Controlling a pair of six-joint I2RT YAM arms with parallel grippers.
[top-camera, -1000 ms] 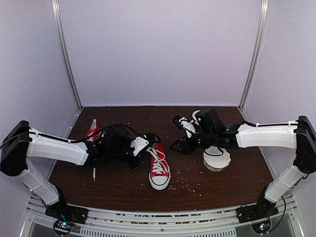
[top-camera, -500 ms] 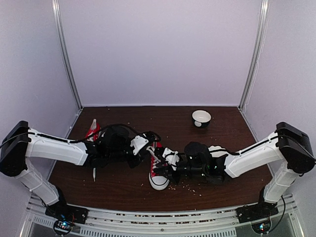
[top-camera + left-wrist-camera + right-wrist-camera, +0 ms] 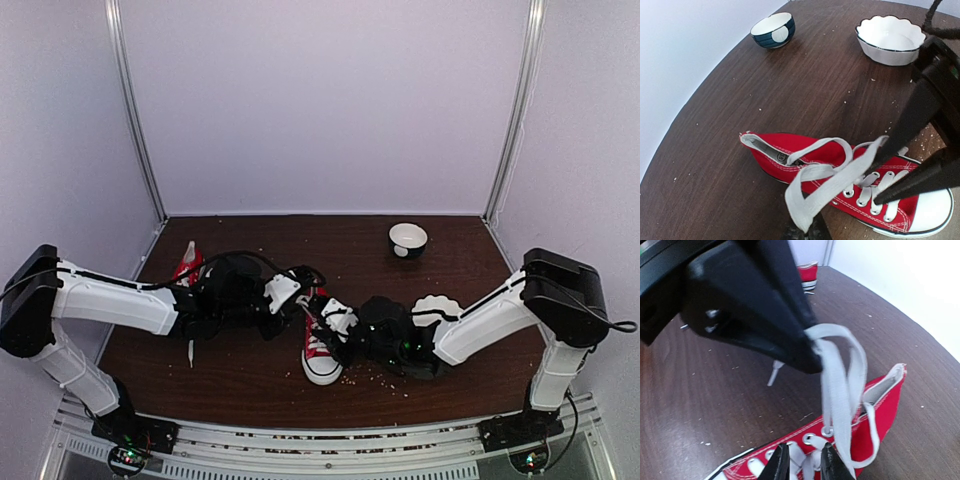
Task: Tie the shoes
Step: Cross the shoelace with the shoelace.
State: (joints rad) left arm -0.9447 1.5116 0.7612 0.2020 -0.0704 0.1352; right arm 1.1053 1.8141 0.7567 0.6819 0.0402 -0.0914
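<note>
One red shoe (image 3: pixel 322 352) with a white toe cap lies in the middle of the table, toe toward me. It also shows in the left wrist view (image 3: pixel 840 175) and the right wrist view (image 3: pixel 875 410). My left gripper (image 3: pixel 303 296) is shut on a loop of its white lace (image 3: pixel 812 195) and holds the loop up above the shoe's heel end (image 3: pixel 835 375). My right gripper (image 3: pixel 336 332) is open, its fingers (image 3: pixel 781 466) low over the laced tongue, one on each side of the eyelet rows. The second shoe (image 3: pixel 188 264) lies at the far left, behind my left arm.
A small dark bowl (image 3: pixel 407 239) stands at the back right. A white scalloped bowl (image 3: pixel 436 305) sits by my right arm, partly hidden. Crumbs are scattered over the brown table (image 3: pixel 250 380). A loose lace tip (image 3: pixel 772 373) lies left of the shoe.
My right arm has swung from the back right down to the shoe, and its gripper has closed in over the laces. My left gripper has stayed put with the lace loop.
</note>
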